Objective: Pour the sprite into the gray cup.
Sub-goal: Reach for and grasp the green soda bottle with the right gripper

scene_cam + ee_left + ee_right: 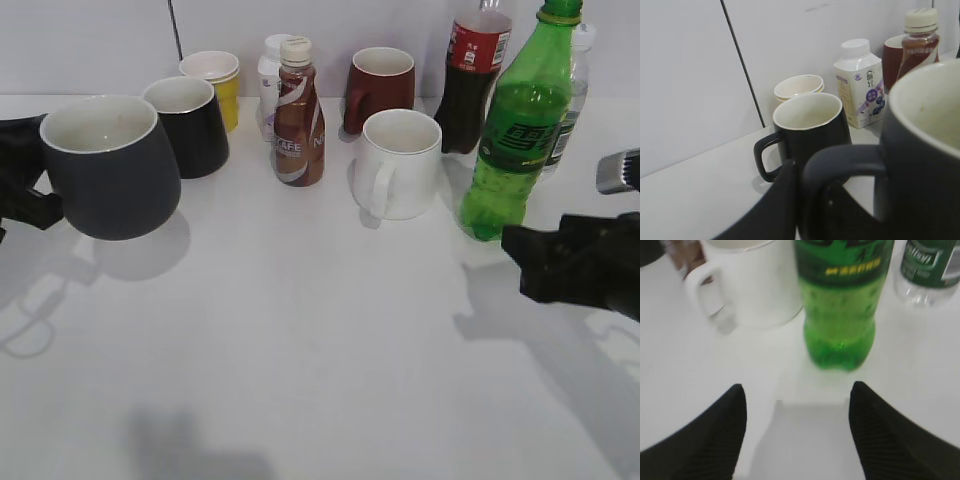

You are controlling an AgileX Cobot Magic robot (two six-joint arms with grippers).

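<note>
your right gripper [797, 435] is spread wide, short of the sprite [840, 315] standing on the table [300, 350] by the white mug [398, 162]. your left gripper [790, 210] holds the gray cup [110, 165] by its handle, raised off the table.

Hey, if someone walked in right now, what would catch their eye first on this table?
Probably the green sprite, tallest thing, standing at the right with the open right pincer just short of it. Next, the gray cup at far left, raised and tilted, its handle gripped by the left pincer. Mugs and bottles crowd the back.
</note>
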